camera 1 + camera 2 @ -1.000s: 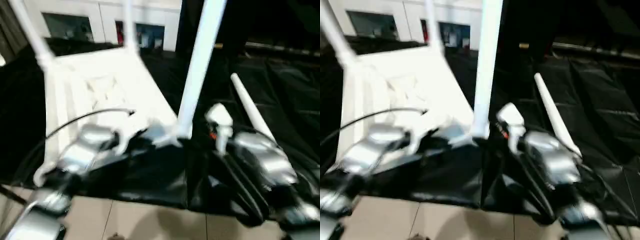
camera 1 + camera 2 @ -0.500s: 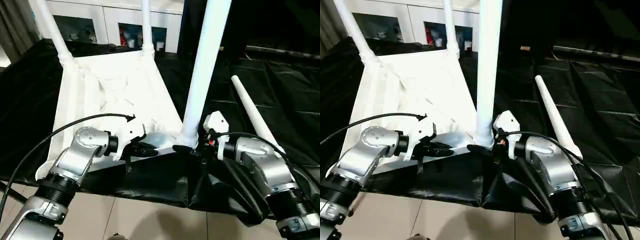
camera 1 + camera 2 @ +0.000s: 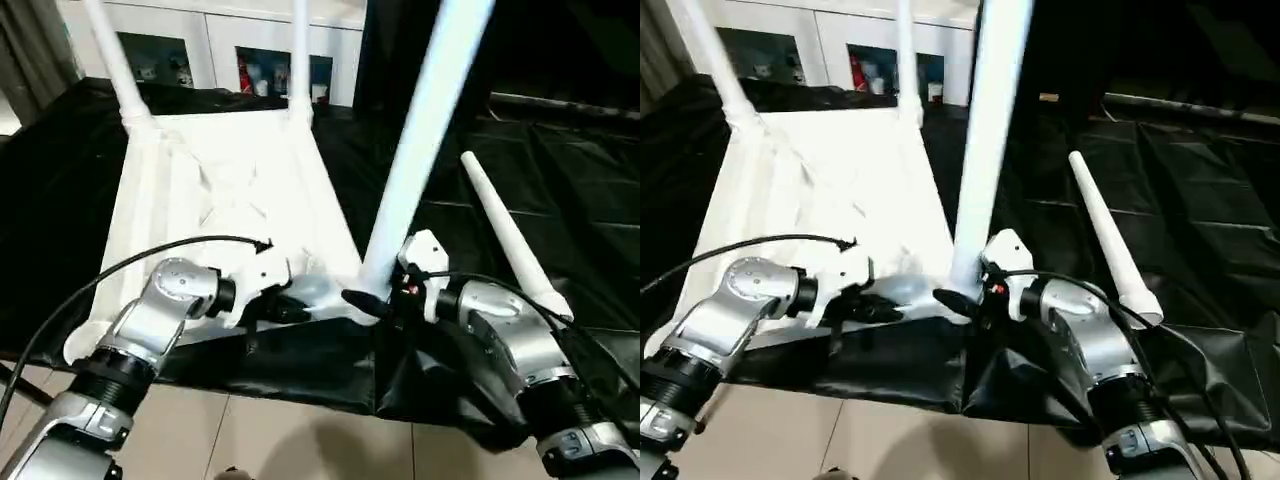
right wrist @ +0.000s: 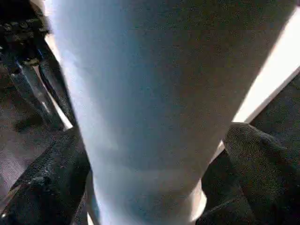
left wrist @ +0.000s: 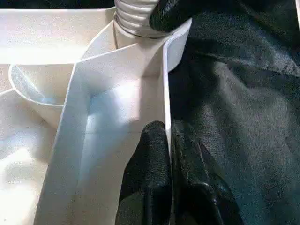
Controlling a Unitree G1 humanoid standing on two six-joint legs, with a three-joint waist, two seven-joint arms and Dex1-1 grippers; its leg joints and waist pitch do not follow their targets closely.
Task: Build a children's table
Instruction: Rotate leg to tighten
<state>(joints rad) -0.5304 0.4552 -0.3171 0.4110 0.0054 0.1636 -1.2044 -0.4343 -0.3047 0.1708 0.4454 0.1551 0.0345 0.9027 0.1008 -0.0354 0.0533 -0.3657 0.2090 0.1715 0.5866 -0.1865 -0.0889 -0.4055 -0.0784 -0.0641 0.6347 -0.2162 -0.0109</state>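
While the upturned tabletop [image 3: 230, 190] lies on black sheeting [image 3: 560, 160], we count four legs: three upright in sockets, one loose [image 3: 505, 235] at three o'clock. Our left fingers [image 5: 154, 187] pinch its rim; our right fingers [image 4: 51, 183] straddle the near leg [image 3: 415, 170], spread wide.

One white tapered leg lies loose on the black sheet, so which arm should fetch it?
Probably right: the loose white tapered tube leg lies beside the right gripper, while the left gripper pinches the white plastic tabletop's rim.

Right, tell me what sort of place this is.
Probably an indoor room set up as a work area: tiled floor, black sheet spread under the upturned tabletop, and a white glass-fronted cabinet behind.
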